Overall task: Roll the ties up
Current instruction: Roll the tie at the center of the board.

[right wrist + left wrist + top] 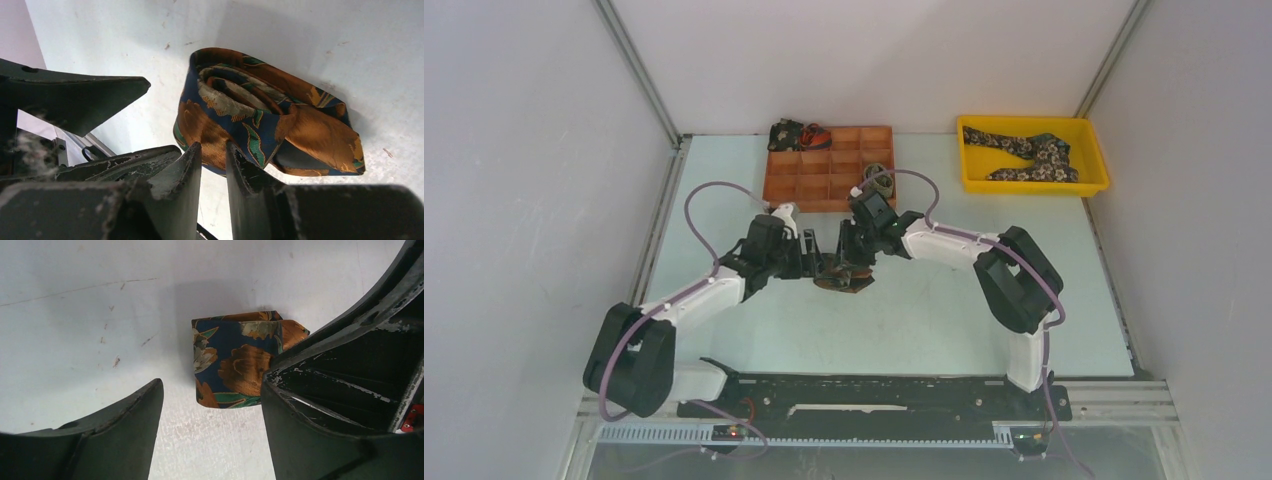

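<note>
- Top view: table (944, 330), pale. Bare room across lower half of frame and right of centre. Walls hem it in at L and R edges.
- rolled tie (844, 283): centre of frame, on table, well below tray. L gripper (824, 268) comes in from left and R gripper (856, 268) from upper right, both tips at the roll. Fingers too small here to read.
- compartment tray (804, 185): upper centre, by table's far edge. Holds coils (789, 135) in upper-left cells, plus an olive one in right col.
- yellow bin (1034, 186): upper right. floral tie (1024, 150) lies unrolled inside.
- purple cables (714, 200): loop over both arms.
- L wrist view: L gripper (214, 385), fingers (125, 430) spread wide. rolled tie (235, 360) sits mid-frame on table. Its right edge is hidden behind the right-hand finger, and there is an open gap to the lower-left finger. Bare table fills upper left.
- R wrist view: R gripper (213, 147), fingers (180, 180) close together with a thin slit btw them. Tips are at the near edge of rolled tie (265, 115); can't tell if they nip the fabric. Spiral faces up, pointed end wraps the outside at right. Bare table top and right.
- dark wedge (75, 95): juts in from left edge, apart from roll.
</note>
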